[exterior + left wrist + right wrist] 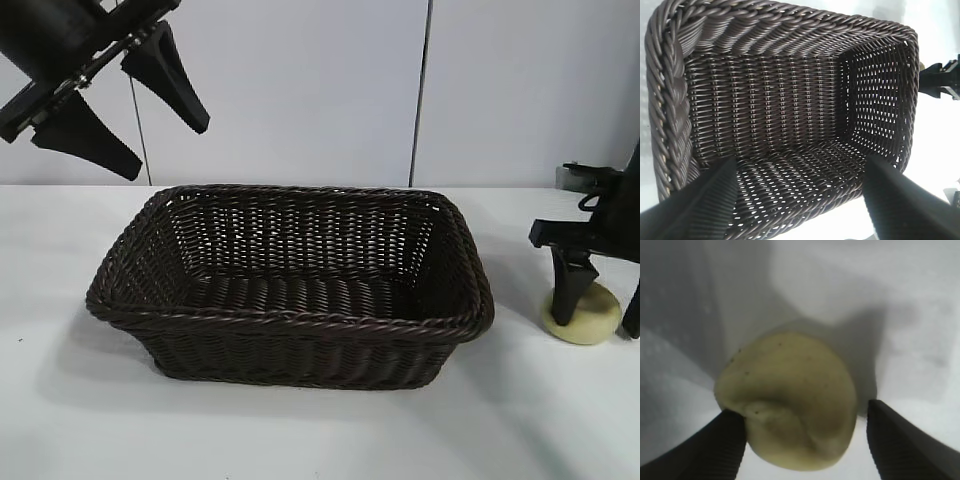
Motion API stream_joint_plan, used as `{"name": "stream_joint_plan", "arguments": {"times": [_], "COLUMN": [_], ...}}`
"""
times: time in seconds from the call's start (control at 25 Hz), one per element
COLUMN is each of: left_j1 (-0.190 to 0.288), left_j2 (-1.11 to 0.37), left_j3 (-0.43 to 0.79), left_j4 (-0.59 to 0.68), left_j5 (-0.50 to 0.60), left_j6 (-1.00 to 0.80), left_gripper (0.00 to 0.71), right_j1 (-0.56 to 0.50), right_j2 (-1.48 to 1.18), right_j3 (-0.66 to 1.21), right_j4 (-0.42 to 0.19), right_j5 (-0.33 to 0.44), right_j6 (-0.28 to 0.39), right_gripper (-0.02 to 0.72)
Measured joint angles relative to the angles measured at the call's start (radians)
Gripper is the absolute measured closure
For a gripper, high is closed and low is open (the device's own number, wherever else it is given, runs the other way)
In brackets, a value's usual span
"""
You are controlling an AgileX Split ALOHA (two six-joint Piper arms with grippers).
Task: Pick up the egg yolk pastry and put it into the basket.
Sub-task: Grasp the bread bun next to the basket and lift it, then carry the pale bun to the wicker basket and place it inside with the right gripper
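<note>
A white table (300, 430) carries the dark brown woven basket (290, 285) at its middle, its long sides running across the exterior view and its braided rim facing up; nothing lies inside it. The egg yolk pastry (590, 318), a small pale-yellow puck, sits on the table near the right edge, well apart from the basket's right end.

The right gripper (602, 312) points straight down over the pastry with its jaws spread to either side of it. One dark finger stands in front of the puck's near left side in the exterior view, and the other is cut off by the frame's right edge. From the right wrist, the pastry (790, 410) fills the gap between the two fingertips (715, 450), its dimpled top facing the camera; one finger appears to touch its edge, while a sliver of table shows between it and the other. The puck rests on the table, not lifted.

The left gripper (140, 115) hangs high above the table's far left corner, tilted down toward the basket, jaws wide apart and holding nothing. Its wrist camera looks into the basket (790, 115) between its two fingers (705, 205).
</note>
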Motion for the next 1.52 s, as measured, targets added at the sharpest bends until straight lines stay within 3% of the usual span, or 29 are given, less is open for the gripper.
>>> {"name": "stream_joint_plan", "arguments": {"times": [0.2,0.32,0.64,1.0,1.24,1.52], "left_j1": [0.0,0.0,0.0,0.0,0.0,0.0], "left_j2": [0.0,0.0,0.0,0.0,0.0,0.0], "left_j3": [0.0,0.0,0.0,0.0,0.0,0.0], "left_j4": [0.0,0.0,0.0,0.0,0.0,0.0], "left_j5": [0.0,0.0,0.001,0.001,0.001,0.001], "left_j6": [0.0,0.0,0.001,0.001,0.001,0.001], "left_gripper": [0.196,0.196,0.196,0.196,0.196,0.196], "right_j1": [0.0,0.0,0.0,0.0,0.0,0.0], "right_j2": [0.0,0.0,-0.045,-0.187,-0.247,-0.252], "right_j3": [0.0,0.0,-0.026,-0.159,-0.2,-0.202], "right_j4": [0.001,0.001,-0.001,0.029,0.061,0.173], "right_j5": [-0.01,-0.006,0.02,0.171,0.215,0.23], "right_j6": [0.0,0.0,0.0,-0.013,-0.03,-0.07], "right_gripper": [0.423,0.483,0.503,0.503,0.503,0.503]}}
